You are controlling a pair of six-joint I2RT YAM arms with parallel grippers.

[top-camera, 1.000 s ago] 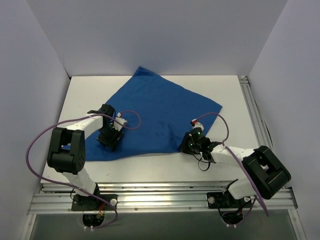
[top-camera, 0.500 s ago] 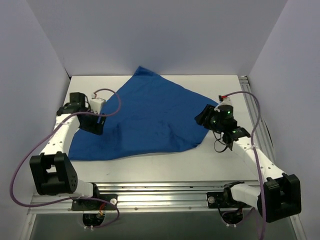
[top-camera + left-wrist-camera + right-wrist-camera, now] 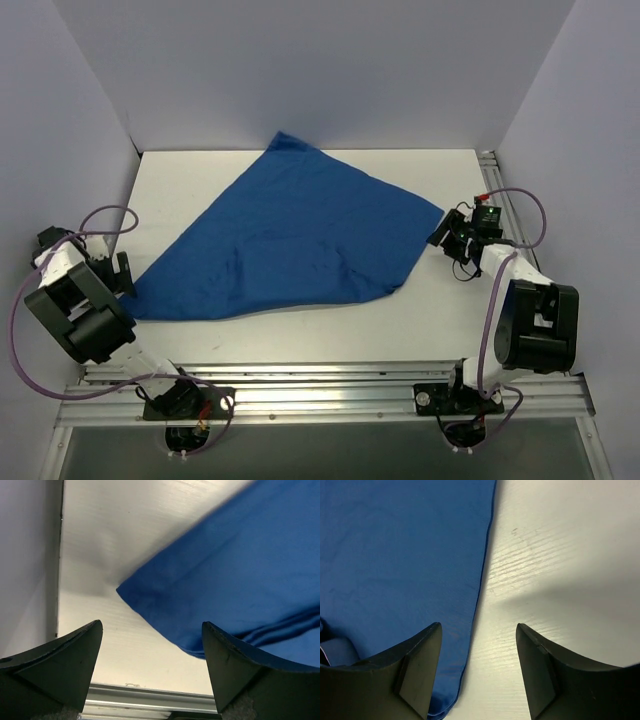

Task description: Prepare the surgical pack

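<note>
There is one large royal-blue cloth drape (image 3: 290, 235), a single sheet, on one white bench (image 3: 440, 310). No other loose item can be made out on it.

Two white-and-black robot arms are in the top view, one on the left (image 3: 75, 305) and one on the right (image 3: 535, 315). Each ends in one hand, which makes two: the left hand (image 3: 151, 627) and the right hand (image 3: 479, 627). Each hand has two dark fingers (image 3: 65, 665), four altogether. There are two purple cables (image 3: 100, 210), one looping along each arm.
</note>
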